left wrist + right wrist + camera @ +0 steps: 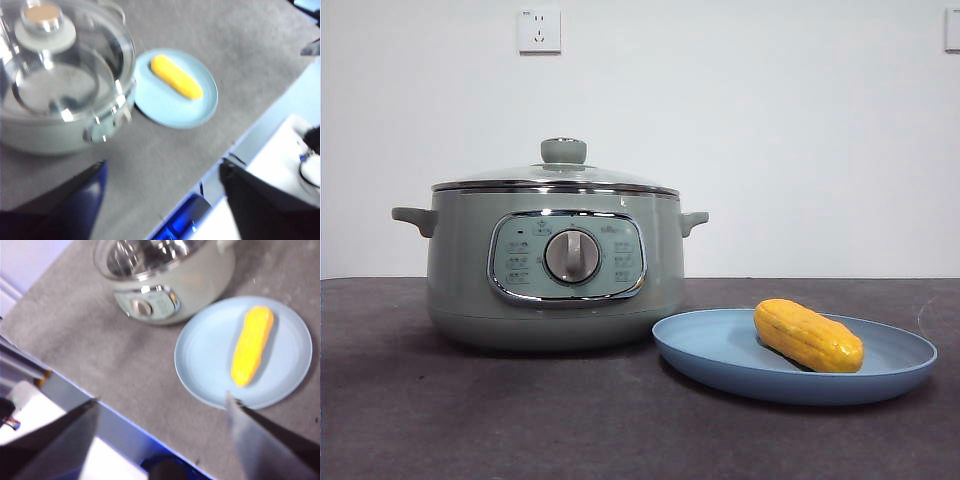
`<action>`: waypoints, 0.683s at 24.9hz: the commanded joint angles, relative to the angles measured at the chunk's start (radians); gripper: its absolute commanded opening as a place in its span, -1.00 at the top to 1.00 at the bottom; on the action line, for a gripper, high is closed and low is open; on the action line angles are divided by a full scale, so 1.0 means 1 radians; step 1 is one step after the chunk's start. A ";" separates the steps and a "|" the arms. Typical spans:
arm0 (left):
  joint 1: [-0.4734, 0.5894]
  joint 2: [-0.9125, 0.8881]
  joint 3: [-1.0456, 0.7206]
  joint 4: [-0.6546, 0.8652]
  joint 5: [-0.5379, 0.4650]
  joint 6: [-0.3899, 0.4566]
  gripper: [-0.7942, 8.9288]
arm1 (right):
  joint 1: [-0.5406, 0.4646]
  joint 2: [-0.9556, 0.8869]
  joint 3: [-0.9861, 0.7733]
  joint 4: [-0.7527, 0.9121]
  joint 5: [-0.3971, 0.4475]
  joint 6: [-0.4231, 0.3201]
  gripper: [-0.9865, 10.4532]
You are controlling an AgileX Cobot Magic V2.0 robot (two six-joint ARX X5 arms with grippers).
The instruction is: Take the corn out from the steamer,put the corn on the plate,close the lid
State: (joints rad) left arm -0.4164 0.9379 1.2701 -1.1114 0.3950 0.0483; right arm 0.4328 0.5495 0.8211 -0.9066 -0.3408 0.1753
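The sage-green steamer (556, 268) stands left of centre with the glass lid (560, 172) resting on it. The yellow corn (808, 335) lies on the light-blue plate (720, 345) to the steamer's right. The left wrist view shows the steamer (50, 132), lid (65, 75), corn (176, 76) and plate (155, 100) from high up; my left gripper (162, 190) is open and empty, well above the table. The right wrist view shows the corn (252, 345), plate (210, 355) and steamer (170, 295); my right gripper (162, 407) is open and empty, high over the table's edge.
The dark grey table (520, 410) stretches in front of steamer and plate. A white wall socket (539, 30) sits on the wall behind. Neither arm shows in the front view.
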 commanded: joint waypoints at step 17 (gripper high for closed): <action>-0.003 -0.009 0.003 -0.019 0.000 0.008 0.84 | 0.002 0.000 0.002 0.000 0.006 -0.011 0.83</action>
State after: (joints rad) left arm -0.4164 0.9298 1.2701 -1.1358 0.3950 0.0490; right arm 0.4328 0.5495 0.8211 -0.9150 -0.3378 0.1688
